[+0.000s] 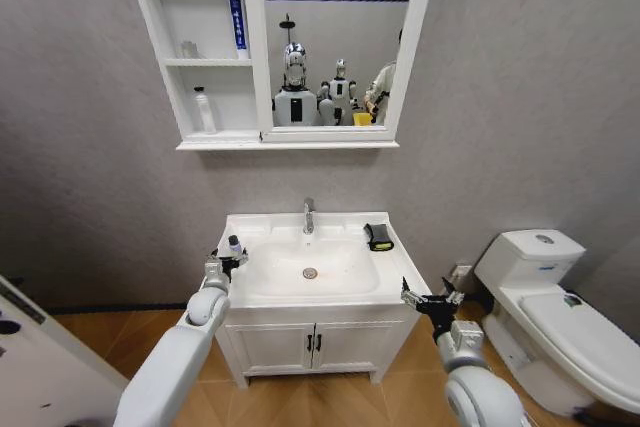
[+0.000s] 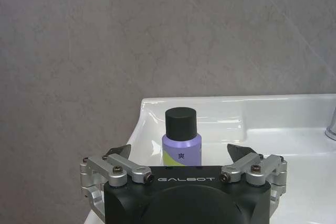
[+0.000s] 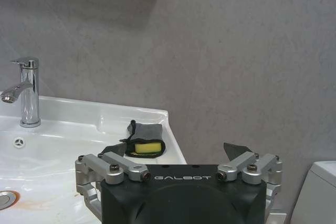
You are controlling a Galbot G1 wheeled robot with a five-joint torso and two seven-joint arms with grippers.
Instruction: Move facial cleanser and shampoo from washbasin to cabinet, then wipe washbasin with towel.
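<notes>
I'm holding the left gripper (image 2: 178,157) wide open around the shampoo (image 2: 181,141), standing on the washbasin (image 1: 395,272) rim's left. The right gripper (image 1: 432,299) is hovering open, empty, at the front right corner.

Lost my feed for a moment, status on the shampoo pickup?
Left gripper open at the shampoo on the washbasin left rim, not gripped. Right gripper open at front right corner. Nothing in the way.
</notes>
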